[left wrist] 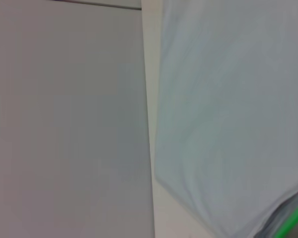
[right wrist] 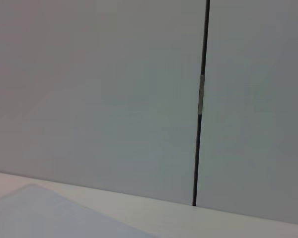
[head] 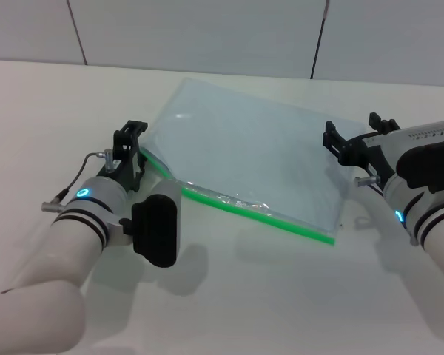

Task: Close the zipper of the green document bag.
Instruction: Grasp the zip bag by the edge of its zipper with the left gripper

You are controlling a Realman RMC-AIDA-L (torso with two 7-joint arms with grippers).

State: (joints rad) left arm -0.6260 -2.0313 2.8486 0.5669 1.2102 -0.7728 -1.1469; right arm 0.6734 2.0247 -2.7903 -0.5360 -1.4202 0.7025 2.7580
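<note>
Green zipper (head: 240,208) edge, claws (head: 131,150) flanking bag (head: 251,151)

A plain white table (head: 229,296) fills most of the head view, its matte surface carrying soft grey shadows. Behind its far edge stands a pale grey panelled wall (head: 207,37), divided by thin dark seams. One seam (right wrist: 201,99) runs vertically down the wall in the right wrist view, meeting the table's far edge. In the left wrist view the wall appears as a broad, blurred grey surface.
</note>
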